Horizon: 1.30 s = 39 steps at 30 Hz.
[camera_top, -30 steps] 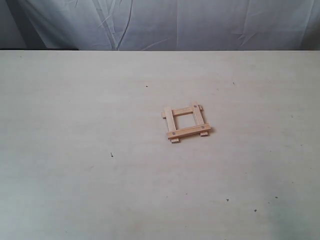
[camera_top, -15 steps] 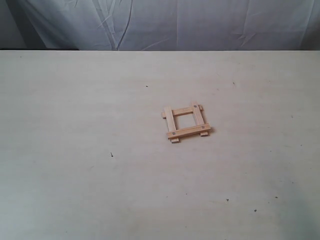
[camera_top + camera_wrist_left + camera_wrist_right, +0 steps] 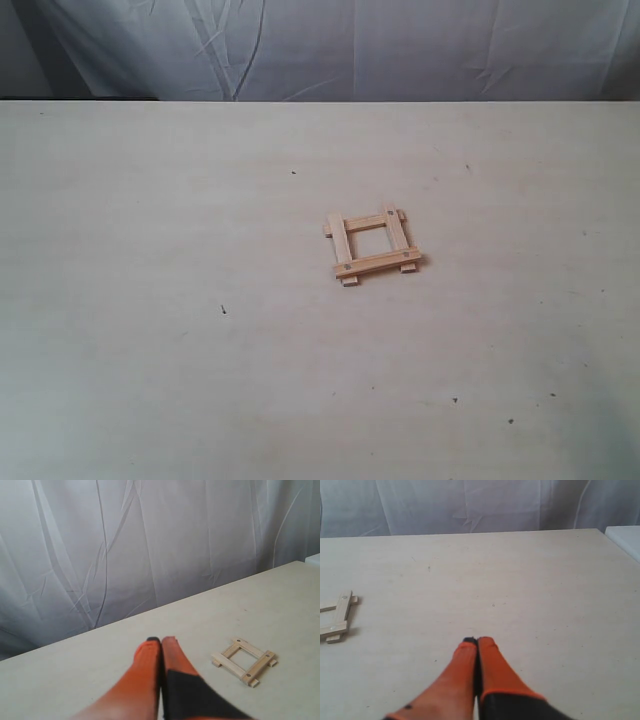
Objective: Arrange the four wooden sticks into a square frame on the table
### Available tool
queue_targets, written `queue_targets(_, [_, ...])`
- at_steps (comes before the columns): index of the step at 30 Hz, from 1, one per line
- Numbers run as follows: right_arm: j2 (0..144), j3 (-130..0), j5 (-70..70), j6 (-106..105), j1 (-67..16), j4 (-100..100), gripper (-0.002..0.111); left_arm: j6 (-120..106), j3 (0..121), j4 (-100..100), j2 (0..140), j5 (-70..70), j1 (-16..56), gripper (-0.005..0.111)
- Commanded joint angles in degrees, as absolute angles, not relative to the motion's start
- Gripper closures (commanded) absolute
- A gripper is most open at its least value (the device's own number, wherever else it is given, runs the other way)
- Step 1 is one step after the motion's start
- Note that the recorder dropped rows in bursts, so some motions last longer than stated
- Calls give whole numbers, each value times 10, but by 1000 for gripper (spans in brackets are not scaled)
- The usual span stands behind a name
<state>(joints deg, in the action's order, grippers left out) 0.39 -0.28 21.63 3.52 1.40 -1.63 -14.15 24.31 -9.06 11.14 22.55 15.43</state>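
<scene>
The four wooden sticks lie as a square frame (image 3: 371,246) on the table (image 3: 150,350), a little right of the middle, with overlapped corners and ends sticking out. The left wrist view shows the frame (image 3: 244,661) a short way beyond my left gripper (image 3: 161,640), whose orange fingers are pressed together, empty. In the right wrist view only an edge of the frame (image 3: 337,618) shows, far to the side of my right gripper (image 3: 476,641), also shut and empty. Neither gripper appears in the exterior view.
A wrinkled white curtain (image 3: 330,50) hangs behind the table's far edge. A white block (image 3: 625,537) sits past the table's corner in the right wrist view. Tiny dark specks dot the tabletop.
</scene>
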Motion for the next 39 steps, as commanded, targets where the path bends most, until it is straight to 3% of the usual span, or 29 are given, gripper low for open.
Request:
queue_targets(1, [0,0,206,30,17,-19,108,-141,241,-90,107,222,155,107])
queue_targets(32, [0,0,208,30,17,-5,108,-141,238,-21,107,242,155,107])
queue_targets(39, [0,0,208,30,17,-4,108,-141,153,-6,107,221,121,107])
